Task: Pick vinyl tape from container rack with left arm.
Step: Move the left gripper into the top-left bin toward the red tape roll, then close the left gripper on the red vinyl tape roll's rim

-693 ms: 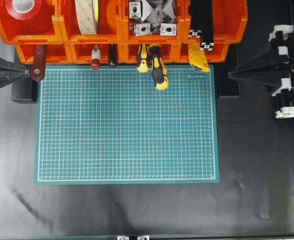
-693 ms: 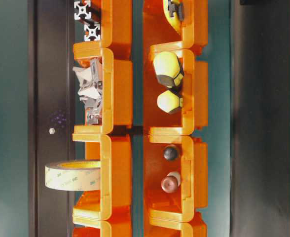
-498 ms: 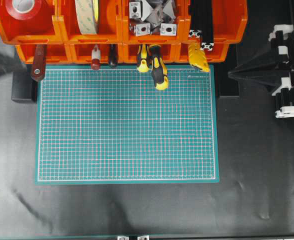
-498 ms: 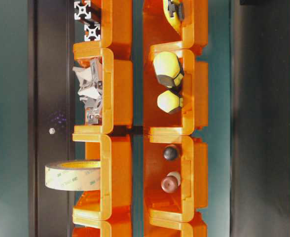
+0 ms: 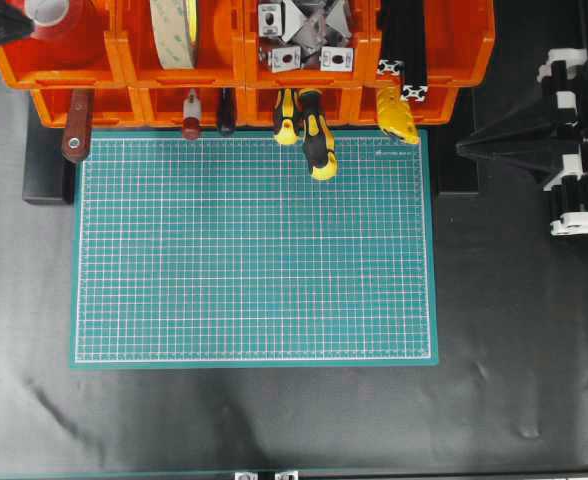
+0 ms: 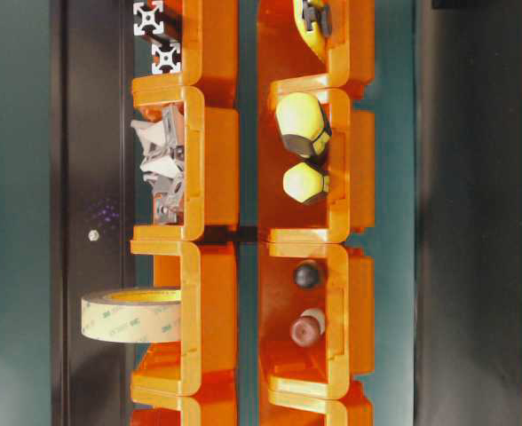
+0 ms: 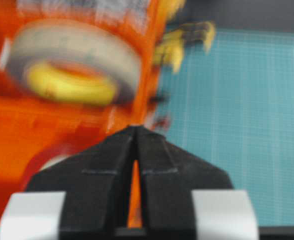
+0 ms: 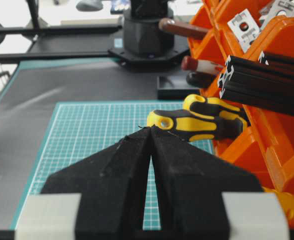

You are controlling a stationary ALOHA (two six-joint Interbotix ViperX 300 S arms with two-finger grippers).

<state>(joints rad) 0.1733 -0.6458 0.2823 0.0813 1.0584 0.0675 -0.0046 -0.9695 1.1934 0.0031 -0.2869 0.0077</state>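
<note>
The red vinyl tape (image 5: pixel 74 22) with its white core lies in the top-left bin of the orange container rack (image 5: pixel 244 60). In the overhead view my left gripper (image 5: pixel 14 22) shows as a dark blur over that bin's left edge, right beside the tape. The left wrist view is motion-blurred: the left gripper (image 7: pixel 135 128) is shut and empty above the orange bins (image 7: pixel 17 130), with the cream tape roll (image 7: pixel 72 65) ahead. I cannot make out the red tape there. My right gripper (image 5: pixel 464 150) rests shut and empty at the right, also in its wrist view (image 8: pixel 149 129).
The green cutting mat (image 5: pixel 254 250) lies in front of the rack. Yellow-black screwdrivers (image 5: pixel 314 135) and brown tool handles (image 5: pixel 76 125) stick out of the lower bins. The cream tape (image 5: pixel 174 30) stands in the second upper bin. A black block (image 5: pixel 49 175) sits left of the mat.
My left gripper left its rest spot at the mat's upper-left corner and now appears over the top-left bin by the red tape. The right arm has not moved.
</note>
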